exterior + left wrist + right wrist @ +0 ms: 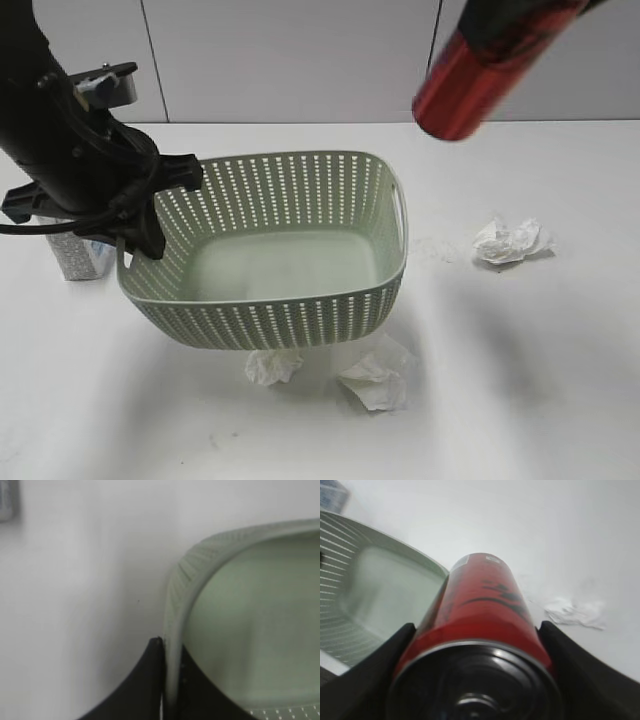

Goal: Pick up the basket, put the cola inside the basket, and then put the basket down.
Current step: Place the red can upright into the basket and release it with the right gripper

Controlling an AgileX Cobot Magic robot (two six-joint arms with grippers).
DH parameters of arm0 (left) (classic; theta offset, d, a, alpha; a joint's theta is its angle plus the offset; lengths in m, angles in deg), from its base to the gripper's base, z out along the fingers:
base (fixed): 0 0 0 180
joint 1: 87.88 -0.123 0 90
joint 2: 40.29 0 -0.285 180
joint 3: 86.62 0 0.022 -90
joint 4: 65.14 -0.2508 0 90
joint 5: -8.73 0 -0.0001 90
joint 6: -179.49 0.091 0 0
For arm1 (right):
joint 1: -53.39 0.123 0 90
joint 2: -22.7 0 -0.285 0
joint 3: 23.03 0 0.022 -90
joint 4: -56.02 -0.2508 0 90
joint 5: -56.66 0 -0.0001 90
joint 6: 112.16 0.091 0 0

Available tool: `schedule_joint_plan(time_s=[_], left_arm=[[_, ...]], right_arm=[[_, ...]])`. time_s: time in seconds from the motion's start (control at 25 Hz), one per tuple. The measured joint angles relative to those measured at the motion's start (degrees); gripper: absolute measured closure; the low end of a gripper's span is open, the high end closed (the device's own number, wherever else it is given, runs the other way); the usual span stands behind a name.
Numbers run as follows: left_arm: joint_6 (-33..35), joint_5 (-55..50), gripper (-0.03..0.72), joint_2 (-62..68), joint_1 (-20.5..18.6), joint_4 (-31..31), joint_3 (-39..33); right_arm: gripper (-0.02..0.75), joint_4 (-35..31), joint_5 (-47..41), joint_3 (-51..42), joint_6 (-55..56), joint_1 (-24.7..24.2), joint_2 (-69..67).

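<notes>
The pale green basket (290, 300) is held tilted above the white table, with its shadow beneath it. My left gripper (140, 225) is shut on its left rim; the left wrist view shows the rim (172, 630) clamped between my black fingers (170, 680). My right gripper (475, 640) is shut on the red cola can (480, 605). It holds the can tilted high at the top right of the exterior view (480, 70), above and to the right of the basket. The basket is empty inside and also shows in the right wrist view (365, 585).
A blue-and-white carton (85, 258) stands behind my left arm at the left. Crumpled white paper lies at the right (512, 242) and in front of the basket (375, 380), with another piece (272, 366) under its front edge.
</notes>
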Motion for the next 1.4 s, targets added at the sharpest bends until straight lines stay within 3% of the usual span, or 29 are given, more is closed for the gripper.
schedule_joint_plan(time_s=[0.12, 0.48, 0.84, 1.2, 1.4], left_arm=[[-0.2, 1.8, 0.688, 0.1, 1.2, -0.1, 0.0], [-1.3, 2.2, 0.688, 3.5, 3.1, -1.1, 0.0], [-1.5, 2.2, 0.688, 3.5, 3.1, -2.9, 0.0], [-1.5, 1.7, 0.688, 3.5, 3.1, -3.9, 0.0], [-1.5, 1.2, 0.688, 3.6, 3.1, -4.4, -0.1]], right_arm=[[0.199, -2.6, -0.1, 3.0, -1.1, 2.5, -1.4], [0.199, 4.1, -0.5, 3.5, -1.6, 14.3, -14.3], [0.199, 4.1, -0.3, 3.5, -1.6, 14.7, -25.1], [0.199, 3.3, 0.1, 3.5, -1.6, 14.7, -27.1], [0.099, 1.6, 0.2, 3.9, -1.7, 14.7, -27.1]])
